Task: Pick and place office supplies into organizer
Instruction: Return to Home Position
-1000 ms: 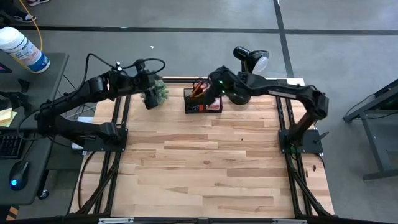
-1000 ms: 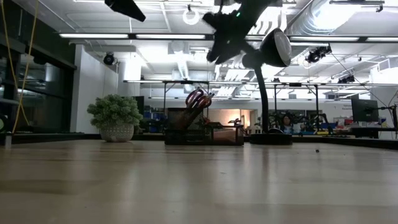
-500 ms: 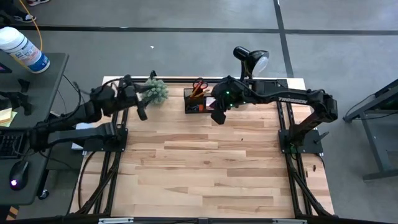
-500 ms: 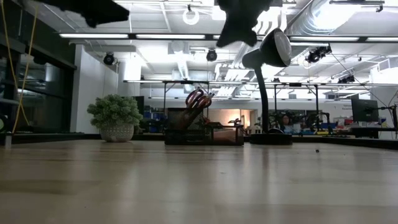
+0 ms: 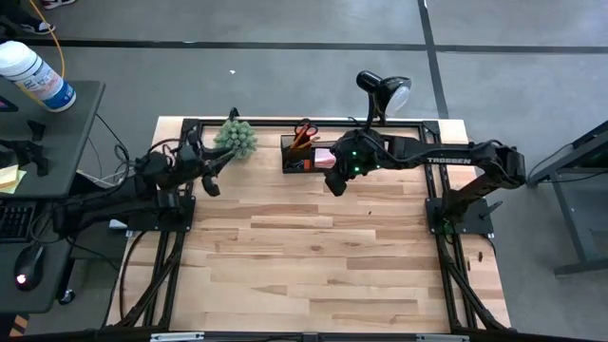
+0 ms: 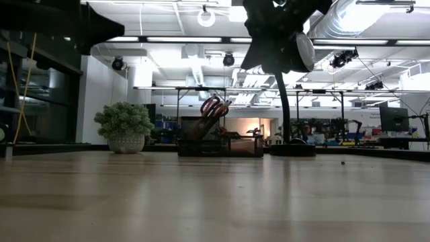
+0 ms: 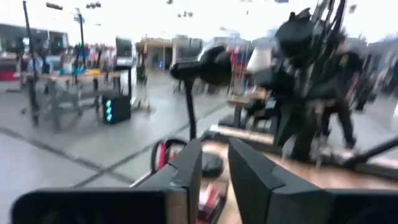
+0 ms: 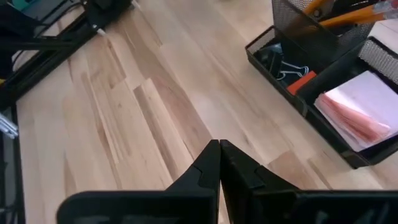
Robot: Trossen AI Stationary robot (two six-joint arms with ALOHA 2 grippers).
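The black mesh organizer (image 5: 309, 157) stands at the table's far middle. Its tall compartment holds red-handled scissors (image 5: 304, 130) and orange pencils (image 8: 348, 15). Its low tray holds a pink sticky-note pad (image 8: 367, 106), a small red piece (image 8: 303, 81) and binder clips (image 8: 280, 62). My right gripper (image 8: 219, 149) hangs shut and empty over bare wood just in front of the organizer (image 8: 323, 56). My left gripper (image 7: 214, 168) is held level near the table's far left corner, beside the plant, with a narrow gap between its fingers and nothing in it.
A green spiky plant (image 5: 237, 140) in a pot stands left of the organizer, and a black desk lamp (image 5: 385, 90) stands behind it to the right. The wooden tabletop (image 5: 304, 256) stretches toward the near edge. A side desk with a white bottle (image 5: 33, 76) is at the left.
My right gripper has drawn back from above the organizer toward the table's near edge and sunk a little. My left gripper has come down from beside the plant and pulled back toward the table's left edge, tipping up to level.
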